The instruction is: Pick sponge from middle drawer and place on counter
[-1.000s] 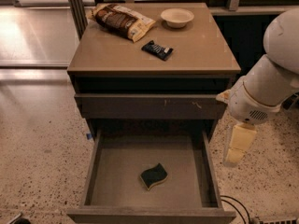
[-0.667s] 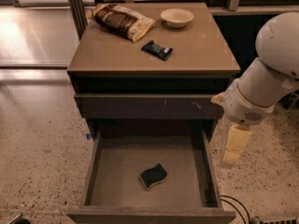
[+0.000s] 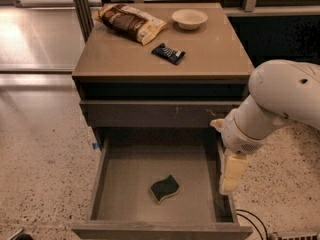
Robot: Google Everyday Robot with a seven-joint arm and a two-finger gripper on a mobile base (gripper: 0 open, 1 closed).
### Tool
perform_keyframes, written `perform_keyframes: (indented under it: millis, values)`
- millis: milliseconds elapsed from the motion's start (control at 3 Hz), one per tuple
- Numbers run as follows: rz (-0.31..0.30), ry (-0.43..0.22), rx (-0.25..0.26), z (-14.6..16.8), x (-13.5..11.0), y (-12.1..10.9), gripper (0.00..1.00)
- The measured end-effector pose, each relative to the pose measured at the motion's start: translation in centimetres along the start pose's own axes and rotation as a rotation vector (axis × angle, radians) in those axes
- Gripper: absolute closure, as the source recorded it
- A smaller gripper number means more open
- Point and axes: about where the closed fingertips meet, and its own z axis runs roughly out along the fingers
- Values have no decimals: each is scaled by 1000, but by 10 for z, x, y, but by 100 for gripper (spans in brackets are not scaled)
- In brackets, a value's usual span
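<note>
The sponge (image 3: 165,188), dark green on top with a yellow layer beneath and wavy edges, lies on the floor of the open middle drawer (image 3: 125,184), near its front centre. The counter (image 3: 150,51) is the tan top slab of the cabinet above. My gripper (image 3: 232,173) hangs pale and downward-pointing at the end of the white arm (image 3: 280,101), over the drawer's right side wall. It is to the right of the sponge, apart from it, and holds nothing that I can see.
On the counter lie a brown snack bag (image 3: 131,21) at the back left, a pale bowl (image 3: 189,18) at the back right and a dark snack wrapper (image 3: 168,53) near the middle. A closed drawer front (image 3: 160,114) with pale scratches sits above the open drawer. Speckled floor surrounds the cabinet.
The arm has moved left and lower, bringing the gripper from beside the cabinet to over the drawer's right wall. The sponge has not moved.
</note>
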Motion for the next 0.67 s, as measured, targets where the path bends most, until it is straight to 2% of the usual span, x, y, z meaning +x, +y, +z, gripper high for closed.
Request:
perform_keyframes:
  millis: [333, 667]
  values:
    - [-1, 20, 40, 39, 2, -3, 0]
    - [-44, 87, 84, 76, 4, -1, 0]
